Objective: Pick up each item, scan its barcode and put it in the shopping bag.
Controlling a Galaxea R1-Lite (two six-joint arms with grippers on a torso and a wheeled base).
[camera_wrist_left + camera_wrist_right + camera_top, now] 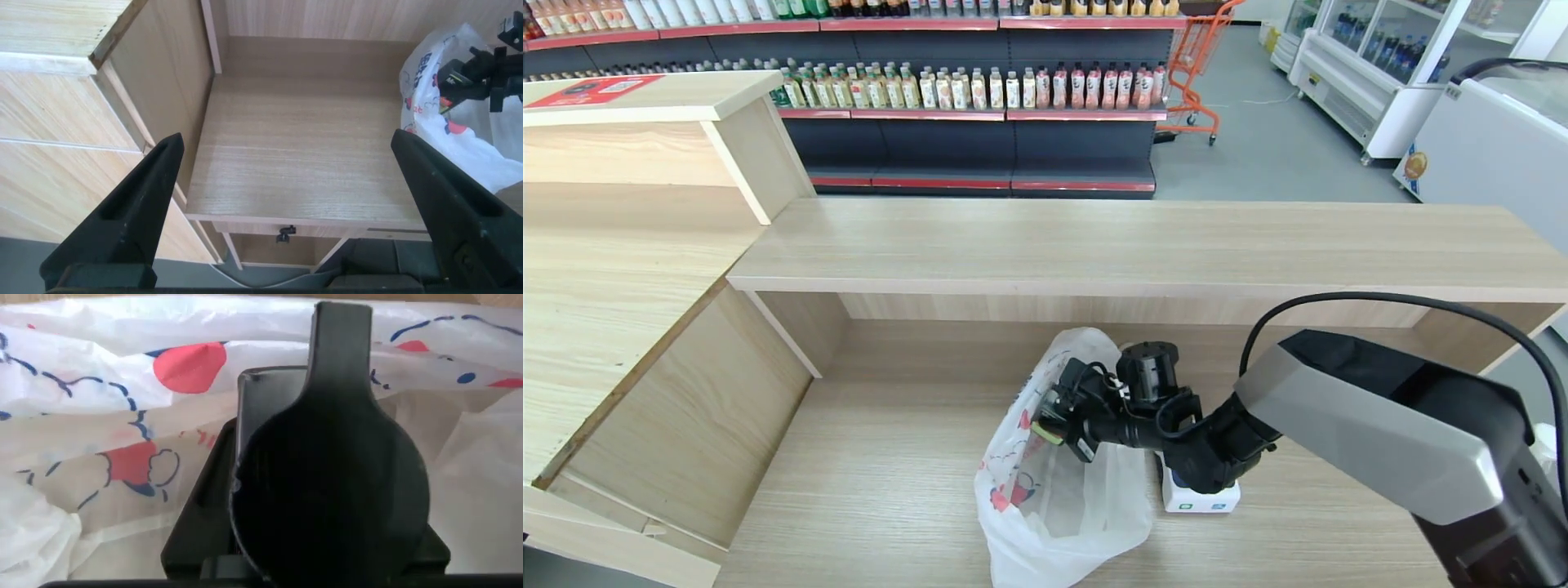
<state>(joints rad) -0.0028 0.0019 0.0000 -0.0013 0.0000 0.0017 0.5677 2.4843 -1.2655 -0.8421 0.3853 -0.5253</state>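
Nearest me, left of the thin white plastic shopping bag with red and blue prints (pixel 1045 514), the left gripper (pixel 288 143) hangs over the pale wooden lower desk (pixel 866 490), its black fingers spread wide and empty. The bag lies slumped on that desk, a small white box (pixel 1201 496) just right of it. The right gripper (pixel 1049 425) sits at its mouth, and it's partly closed, holding a dark object. This looks like the drop-in step, so I'd go well past the flimsy rim before releasing, then back out straight, minding the raised wooden ledge (pixel 1143 245) beyond the bag.
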